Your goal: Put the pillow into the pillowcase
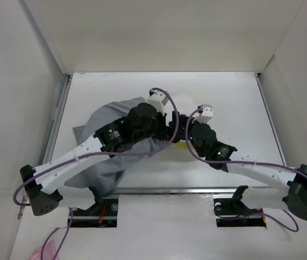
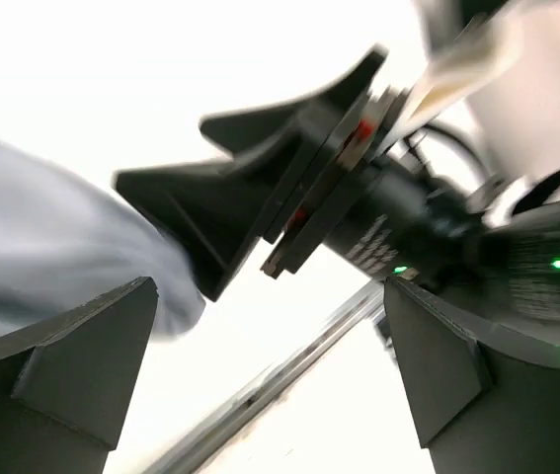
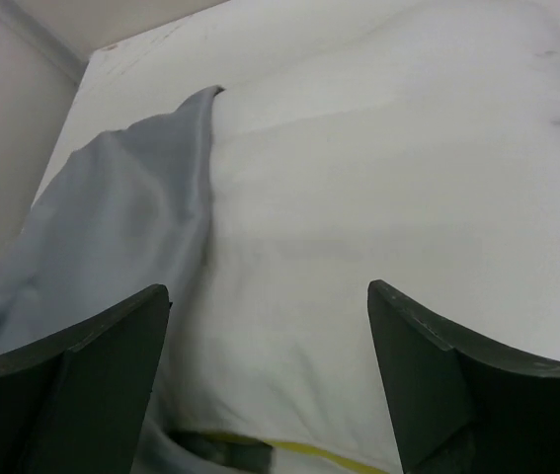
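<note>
The grey pillowcase [image 1: 102,149] lies crumpled at the left middle of the table, partly under my left arm. The white pillow [image 1: 187,101] lies to its right, mostly hidden by both wrists, with its yellow trim [image 1: 179,145] showing below them. In the right wrist view the pillow [image 3: 378,178] fills the frame, the pillowcase [image 3: 121,217] overlaps its left side, and the yellow trim [image 3: 329,456] runs along the bottom. My right gripper [image 3: 269,286] is open just above the pillow. My left gripper [image 2: 270,286] is open and empty, beside grey cloth [image 2: 42,247] and facing the right gripper's fingers [image 2: 210,207].
A metal rail [image 1: 169,190] runs along the table's near edge and also shows in the left wrist view [image 2: 260,390]. White walls close in the table on the left, back and right. Both wrists meet closely over the pillow near the table's middle.
</note>
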